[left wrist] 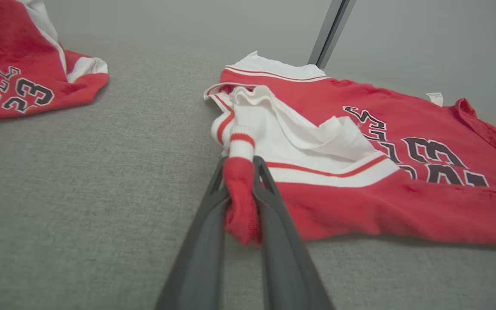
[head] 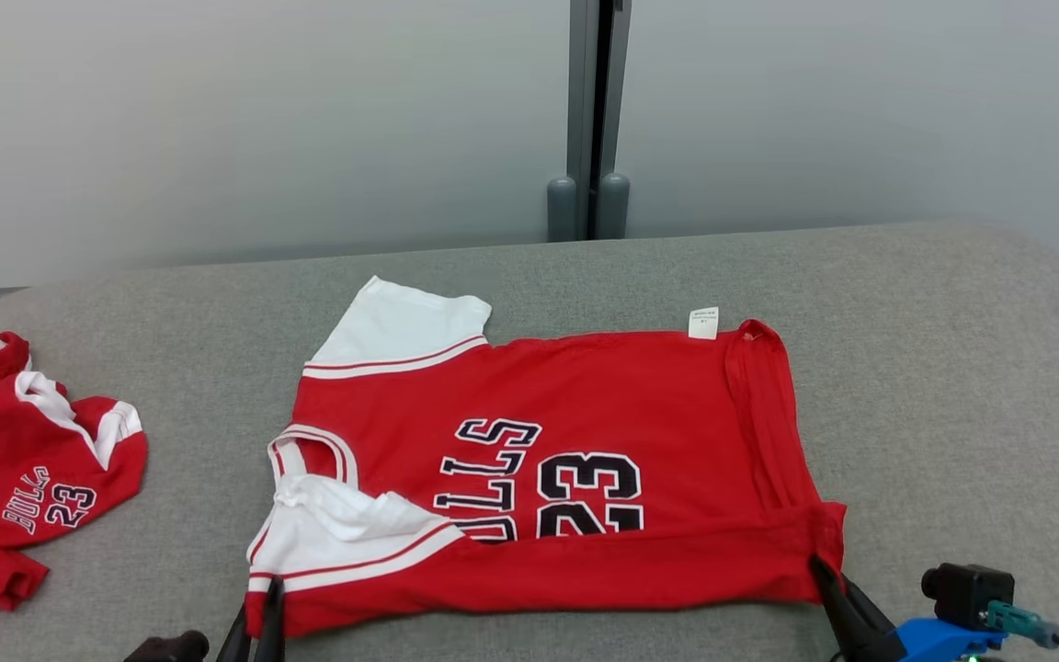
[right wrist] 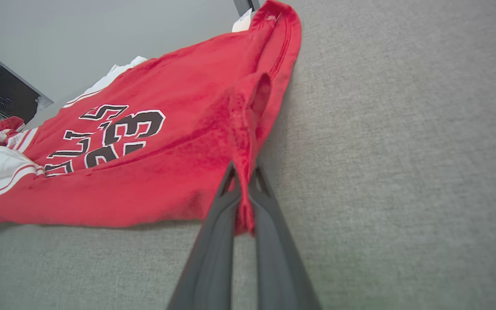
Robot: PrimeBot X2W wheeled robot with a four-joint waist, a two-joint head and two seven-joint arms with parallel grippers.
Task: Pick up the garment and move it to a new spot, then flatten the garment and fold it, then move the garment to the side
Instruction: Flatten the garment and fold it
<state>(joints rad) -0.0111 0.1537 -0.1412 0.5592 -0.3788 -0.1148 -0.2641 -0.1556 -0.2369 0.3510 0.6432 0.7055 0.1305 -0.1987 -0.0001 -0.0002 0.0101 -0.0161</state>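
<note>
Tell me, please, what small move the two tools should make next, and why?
Probably lift both together a little, ready to carry the near edge toward the far edge: the left tool is shut on one near corner of the red jersey, the right tool on the other, and it lies mostly flat.

The left gripper (left wrist: 240,167) pinches a red and white bit of the red shirt (left wrist: 360,125) at its near left corner. The shirt lies on the grey top (left wrist: 80,193). Another red shirt (left wrist: 11,56) lies well apart, to the left.
</note>
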